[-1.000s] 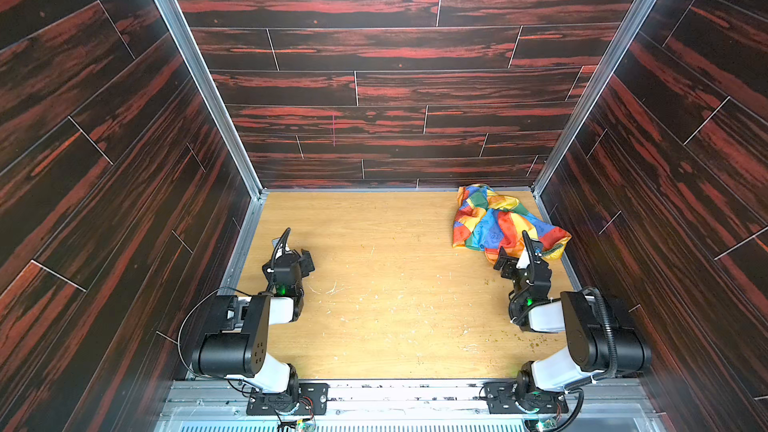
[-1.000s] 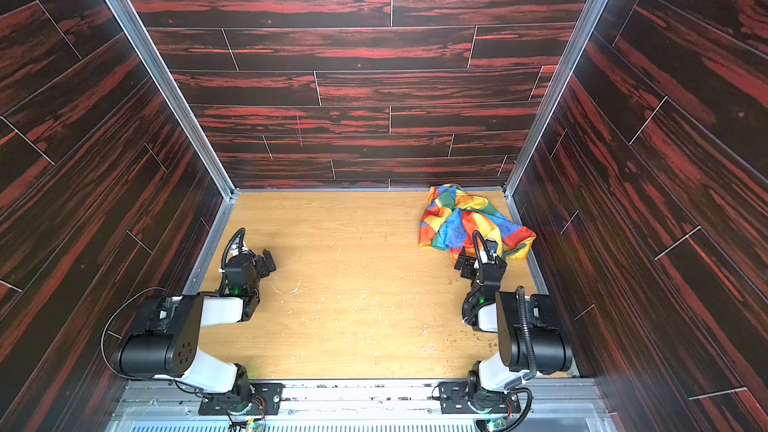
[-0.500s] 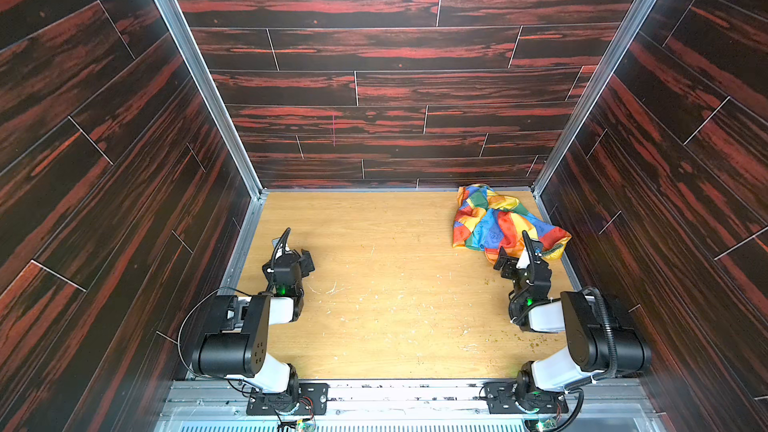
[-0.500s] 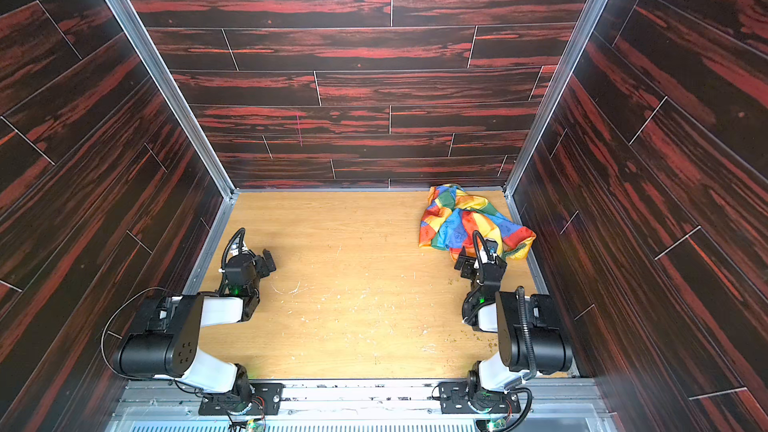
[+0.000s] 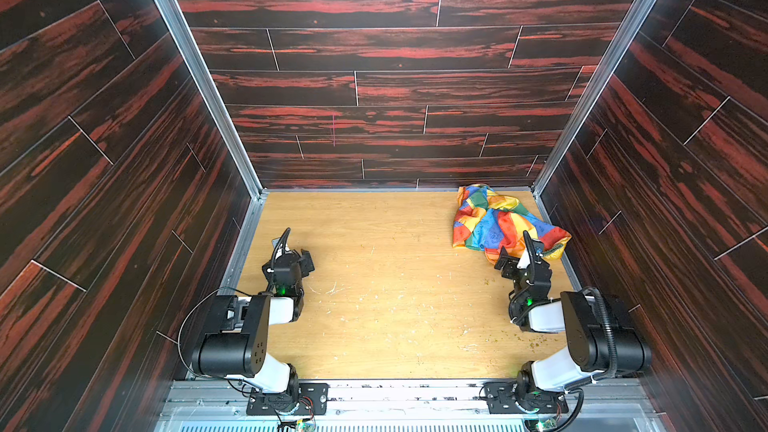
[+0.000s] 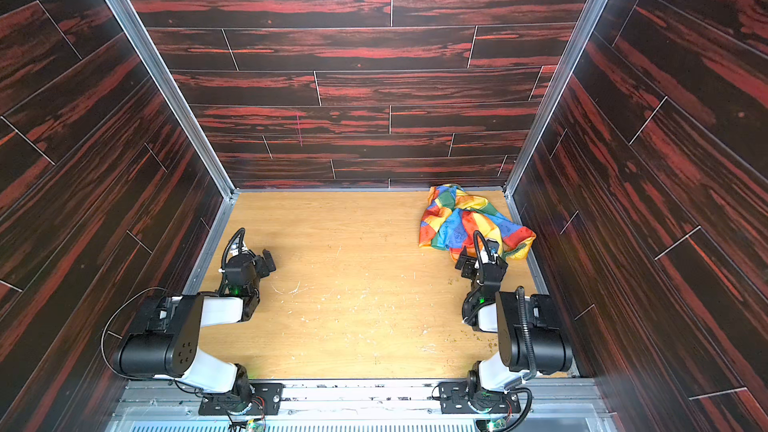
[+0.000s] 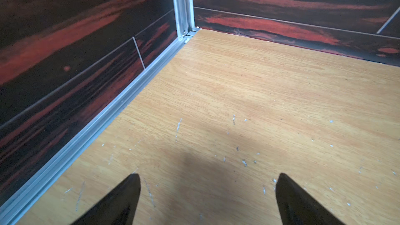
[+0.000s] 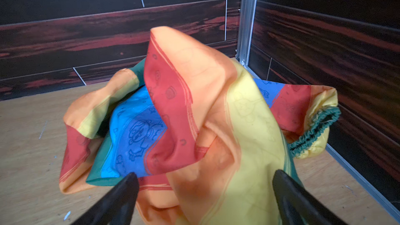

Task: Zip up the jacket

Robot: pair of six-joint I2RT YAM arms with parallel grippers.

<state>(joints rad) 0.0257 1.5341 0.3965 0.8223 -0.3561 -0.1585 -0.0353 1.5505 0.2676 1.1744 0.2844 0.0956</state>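
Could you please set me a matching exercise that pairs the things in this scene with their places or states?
Things:
1. crumpled rainbow-striped thin fabric jacket
2. black left gripper
3. black right gripper
4. light wooden tabletop

Places or states:
A. open, with the jacket just ahead
B. bunched in the far right corner
C. open above bare wood
D. scratched and speckled

Pairs: 1-B, 2-C, 3-A, 4-D
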